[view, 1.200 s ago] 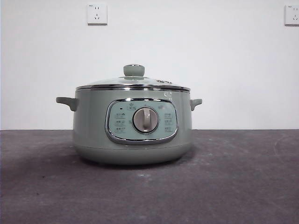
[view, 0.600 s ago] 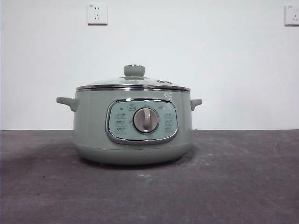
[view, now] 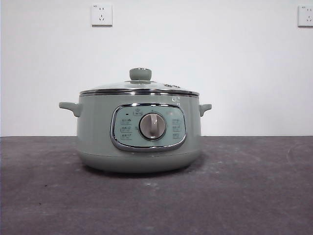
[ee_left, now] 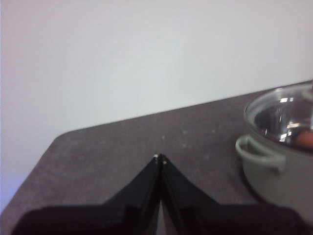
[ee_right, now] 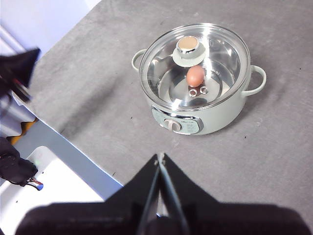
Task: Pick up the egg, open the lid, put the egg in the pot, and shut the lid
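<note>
The pale green pot (view: pixel 139 142) stands mid-table with its glass lid (view: pixel 139 88) seated on the rim. In the right wrist view the egg (ee_right: pixel 195 76) lies inside the pot (ee_right: pixel 210 115), seen through the lid (ee_right: pixel 220 54) just beside the knob (ee_right: pixel 188 47). My right gripper (ee_right: pixel 160 156) hangs high above the table in front of the pot, shut and empty. My left gripper (ee_left: pixel 159 157) is shut and empty too, off to one side of the pot (ee_left: pixel 279 181), where the egg (ee_left: pixel 305 139) shows faintly through the lid (ee_left: pixel 281 115). Neither gripper appears in the front view.
The dark grey table (view: pixel 244 196) runs to a white wall with two sockets (view: pixel 101 14) (view: pixel 305 15). In the right wrist view the table's edge (ee_right: pixel 73 142) drops to a white surface, and a black arm part (ee_right: pixel 17 68) shows at the far side.
</note>
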